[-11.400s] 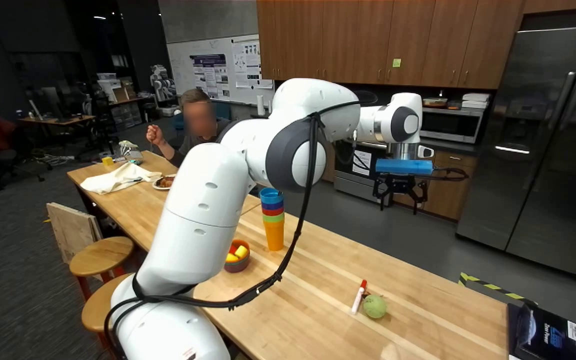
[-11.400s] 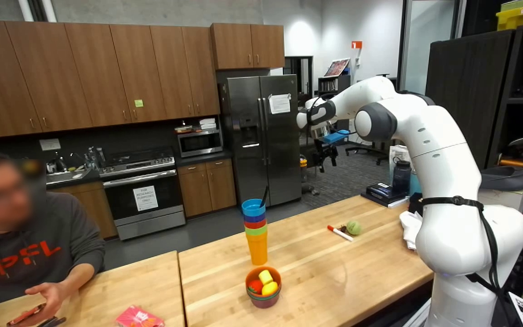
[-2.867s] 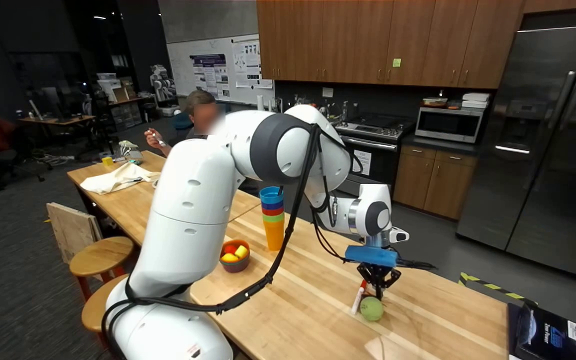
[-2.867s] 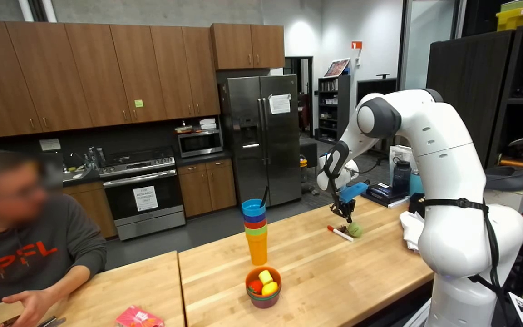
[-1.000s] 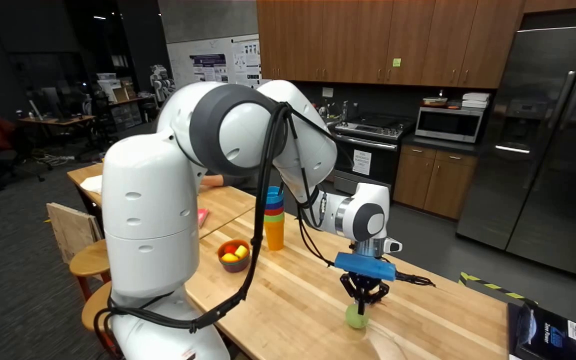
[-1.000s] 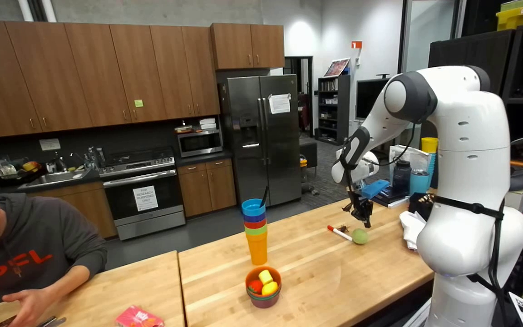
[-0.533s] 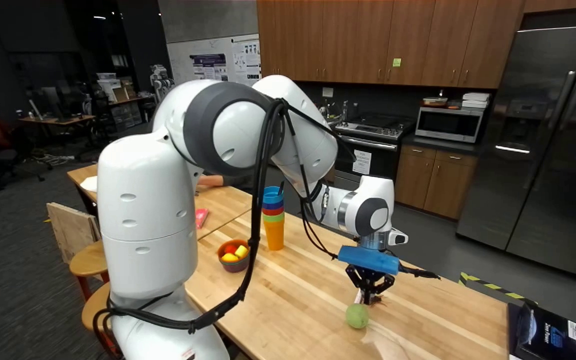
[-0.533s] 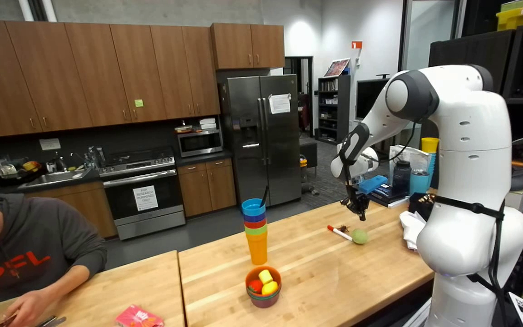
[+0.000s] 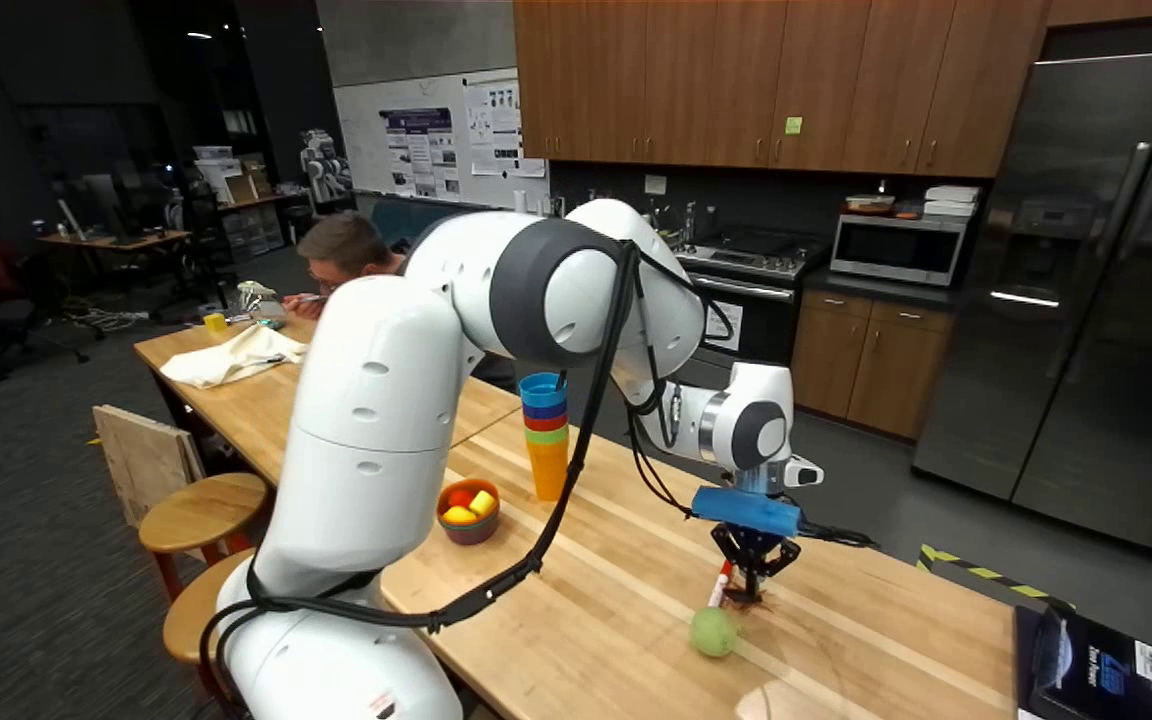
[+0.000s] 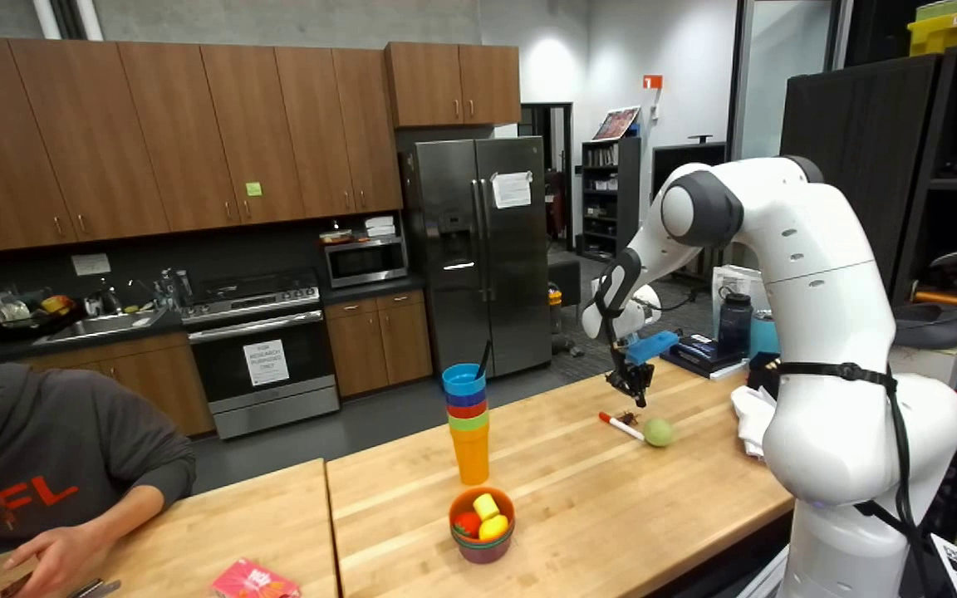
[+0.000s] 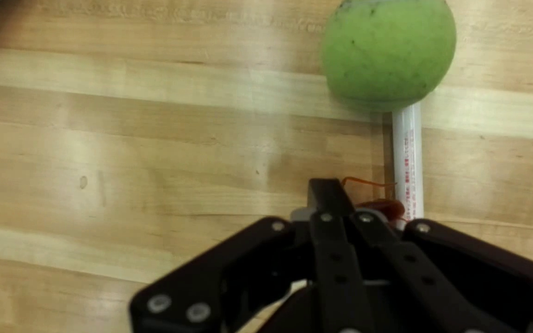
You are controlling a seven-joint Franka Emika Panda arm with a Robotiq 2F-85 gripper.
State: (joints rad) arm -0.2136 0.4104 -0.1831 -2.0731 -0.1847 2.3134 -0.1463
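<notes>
My hand (image 11: 342, 203) is pressed together, pinching nothing, right by the toy bug (image 11: 388, 209) on the worktop (image 11: 178, 152), so I judge that any nudge wants to be slow and light, sparing the pen (image 11: 408, 157) just beside the bug and the easily rolled ball (image 11: 389, 53) at the pen's white end.

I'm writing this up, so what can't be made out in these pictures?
Insect-shaped figure, wrist view: partly hidden by the hand.
Green ball, wrist view: cut by the top edge.
Marker, wrist view: ends hidden by hand and ball; print too blurred to read.
Man, in an exterior view: face cut off by the left edge.
</notes>
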